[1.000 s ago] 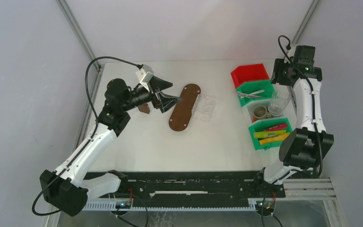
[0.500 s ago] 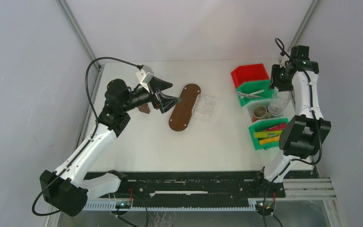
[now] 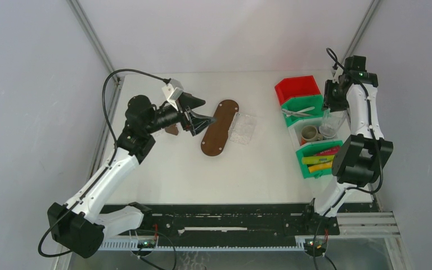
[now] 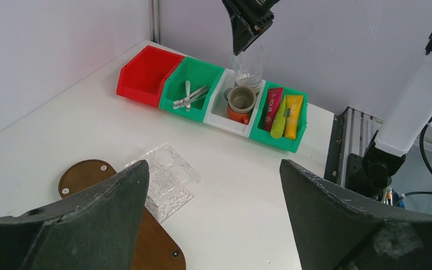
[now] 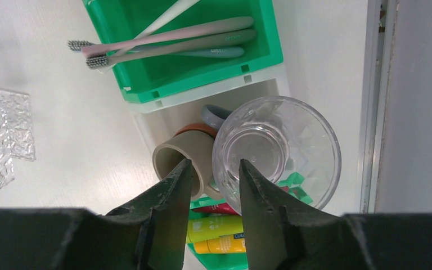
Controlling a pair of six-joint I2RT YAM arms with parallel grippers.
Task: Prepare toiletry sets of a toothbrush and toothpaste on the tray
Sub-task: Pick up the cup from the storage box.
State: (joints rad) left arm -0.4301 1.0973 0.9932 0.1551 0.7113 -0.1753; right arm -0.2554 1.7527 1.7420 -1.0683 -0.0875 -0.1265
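Note:
The toothpaste tubes lie in the nearest green bin [image 3: 320,169]: a pink-red one [image 3: 329,151], a lime green one [image 3: 315,160] and a yellow one [image 3: 326,166]. Toothbrushes [image 3: 298,112] lie in the other green bin. The brown oval tray [image 3: 219,128] lies bare at mid-table. My left gripper [image 3: 208,111] is open and empty, hovering at the tray's left edge. My right gripper [image 5: 215,169] points down over the white bin, its jaws closing across the rim of a clear glass [image 5: 292,152], one finger inside and one outside. The tubes also show under the fingers.
A tan mug [image 5: 188,154] lies in the white bin [image 3: 301,126] beside the glass. A red bin [image 3: 298,87] stands at the far end of the row. A clear plastic piece [image 3: 243,129] lies right of the tray. A small brown object [image 3: 171,129] sits under the left arm.
My right arm has come down over the white bin onto the glass. My left arm has hardly moved.

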